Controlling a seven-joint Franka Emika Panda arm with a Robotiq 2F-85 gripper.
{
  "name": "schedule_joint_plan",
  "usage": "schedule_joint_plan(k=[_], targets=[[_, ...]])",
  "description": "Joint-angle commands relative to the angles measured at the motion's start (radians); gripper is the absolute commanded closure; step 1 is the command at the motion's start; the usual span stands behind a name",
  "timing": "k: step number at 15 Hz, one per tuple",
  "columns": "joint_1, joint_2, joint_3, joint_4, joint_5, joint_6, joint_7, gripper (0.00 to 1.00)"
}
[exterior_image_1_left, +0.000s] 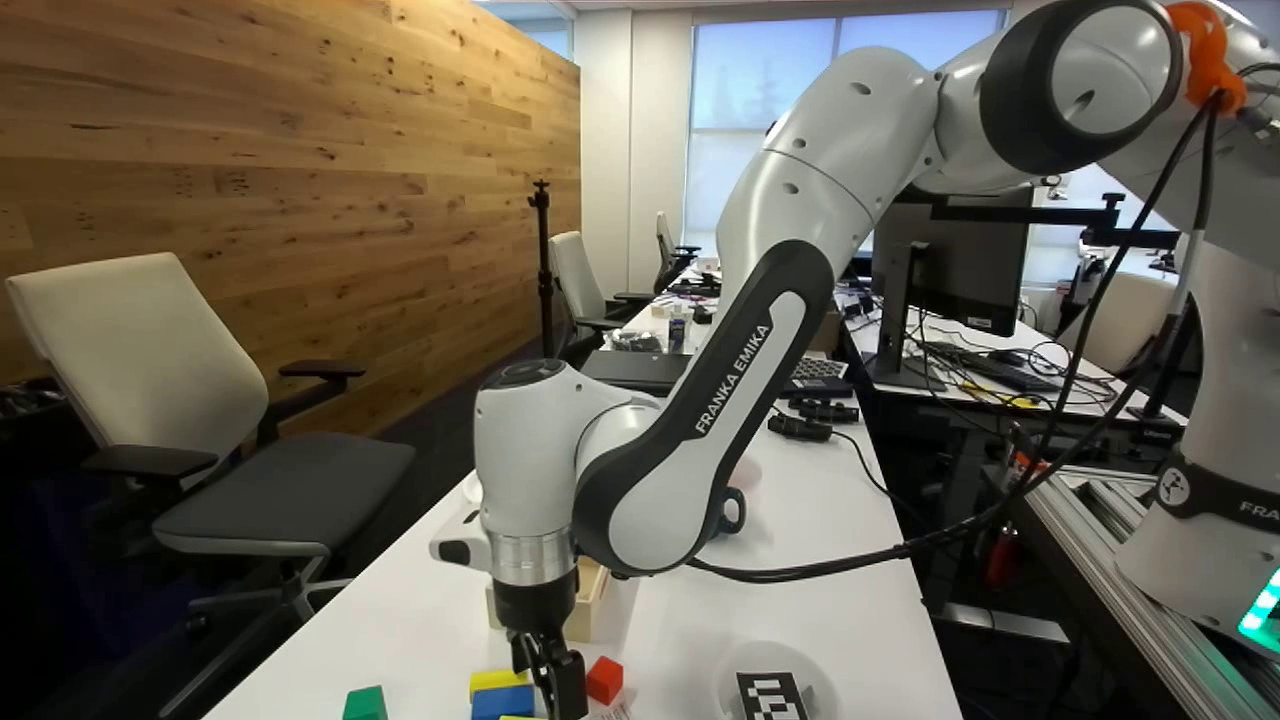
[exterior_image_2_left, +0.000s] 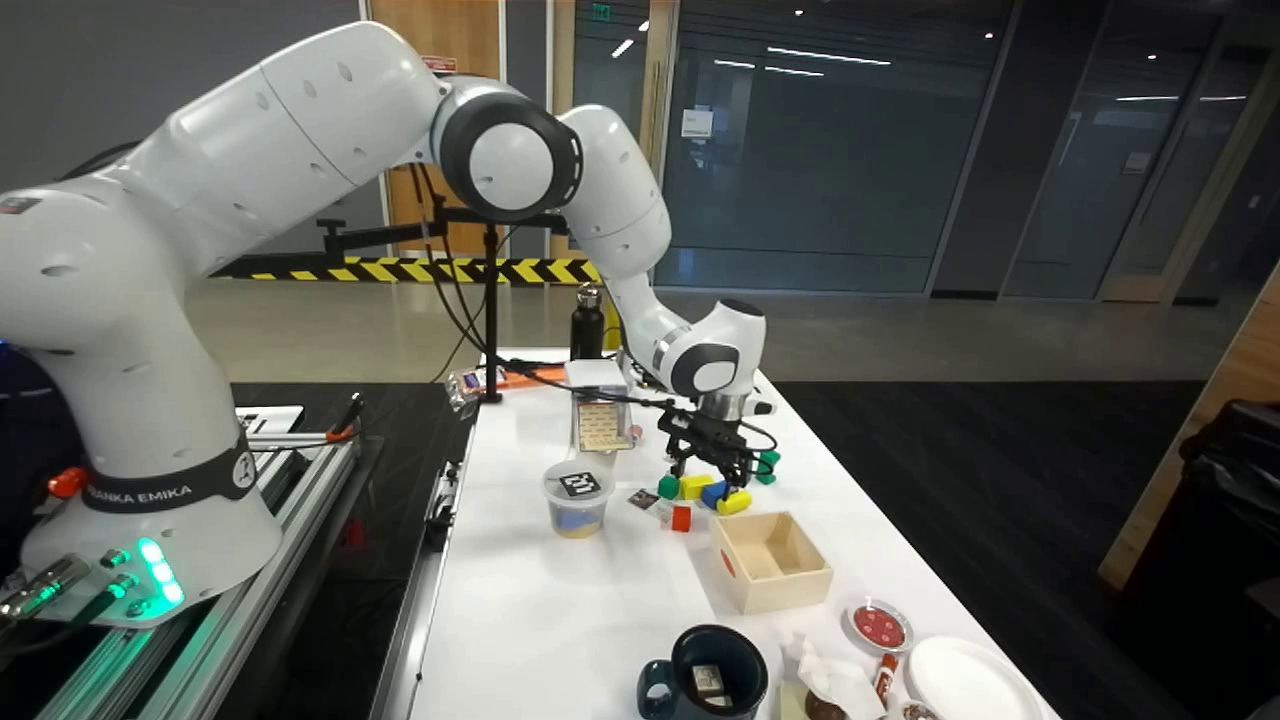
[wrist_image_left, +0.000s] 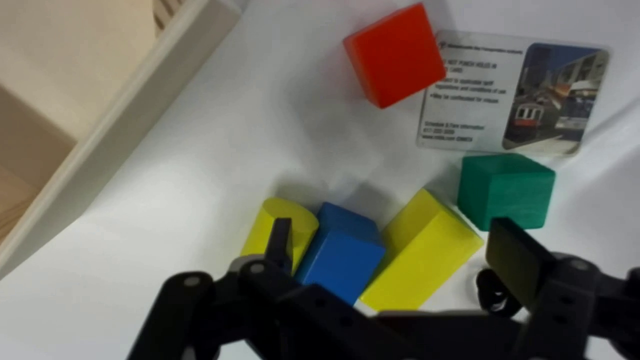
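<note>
My gripper (wrist_image_left: 395, 245) is open and empty in the wrist view, above a row of blocks. The left finger overlaps a yellow cylinder (wrist_image_left: 257, 232); contact cannot be told. A blue block (wrist_image_left: 345, 255) and a yellow rectangular block (wrist_image_left: 425, 255) lie between the fingers. A green block (wrist_image_left: 520, 195) is just beyond the right finger, and a small shiny black thing (wrist_image_left: 492, 295) is partly hidden beside it. A red cube (wrist_image_left: 400, 60) stands apart, at the edge of a printed card (wrist_image_left: 465, 95). In an exterior view the gripper (exterior_image_2_left: 706, 478) is low over these blocks.
An open wooden box (exterior_image_2_left: 790, 595) stands near the blocks; its wall (wrist_image_left: 135, 100) shows in the wrist view. A lidded tub (exterior_image_2_left: 577, 515), a dark mug (exterior_image_2_left: 657, 690), a white plate (exterior_image_2_left: 970, 680) and more green blocks (exterior_image_2_left: 767, 465) are on the table.
</note>
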Motion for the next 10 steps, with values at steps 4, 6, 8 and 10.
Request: schedule_joint_plan(k=[4, 6, 8, 10], targets=[[0.04, -0.063, 0.0, -0.093, -0.044, 0.068, 0.053, 0.0], [0.052, -0.058, 0.0, -0.099, -0.048, 0.061, 0.061, 0.0], [0.061, -0.062, -0.001, -0.117, -0.05, 0.061, 0.074, 0.0], [0.07, -0.062, -0.007, -0.129, -0.053, 0.057, 0.088, 0.0]])
